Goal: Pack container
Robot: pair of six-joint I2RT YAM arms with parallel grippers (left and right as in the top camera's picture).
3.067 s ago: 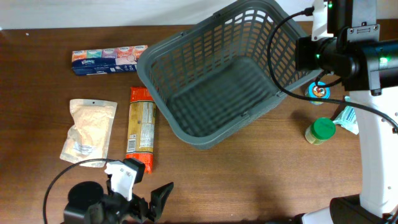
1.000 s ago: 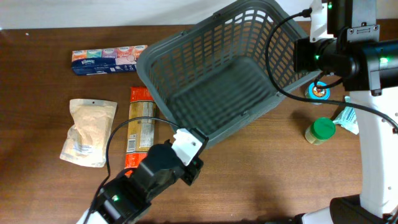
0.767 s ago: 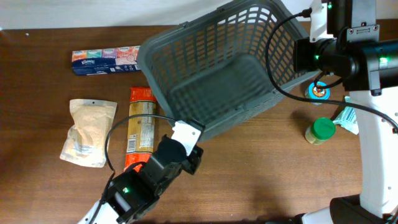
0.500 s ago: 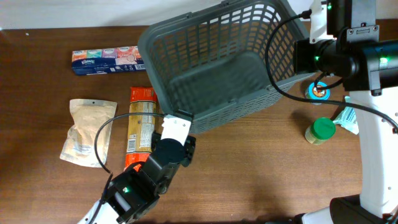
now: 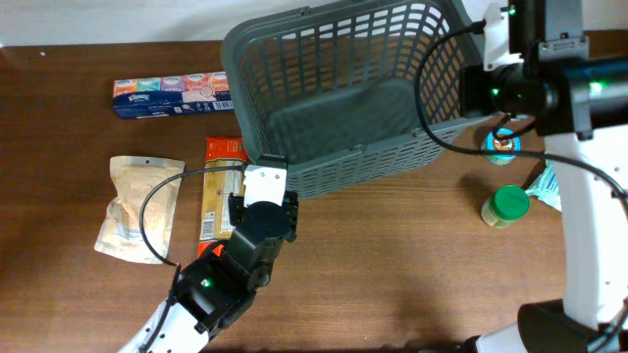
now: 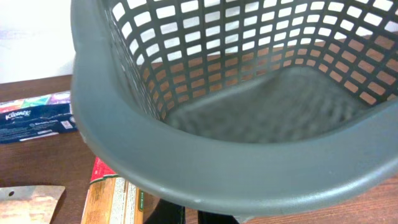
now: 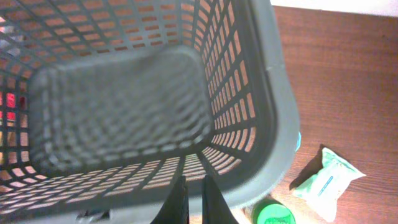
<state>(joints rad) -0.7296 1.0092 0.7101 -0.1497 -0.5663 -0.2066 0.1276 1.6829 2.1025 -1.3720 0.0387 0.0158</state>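
Observation:
The container (image 5: 383,165) is a dark grey slotted basket at the back centre of the table, with nothing inside it. My left gripper (image 5: 265,165) is shut, its tips tucked under the rim at the basket's near left corner. In the left wrist view that rim (image 6: 217,168) fills the frame and hides most of the left gripper (image 6: 193,216). My right gripper (image 5: 481,108) is shut at the basket's right end. In the right wrist view, the right gripper (image 7: 194,199) is up at the rim (image 7: 277,112). Whether it pinches the wall is unclear.
Left of the basket lie a tissue multipack (image 5: 172,95), a beige pouch (image 5: 140,208) and a long pasta packet (image 5: 221,196). Right of it stand a green-lidded jar (image 5: 507,206), a mint packet (image 5: 548,186) and a small blue round item (image 5: 502,142).
My left arm came up from the front edge to the basket's near corner. The basket swung round, its left end going toward the back. The right arm barely moved.

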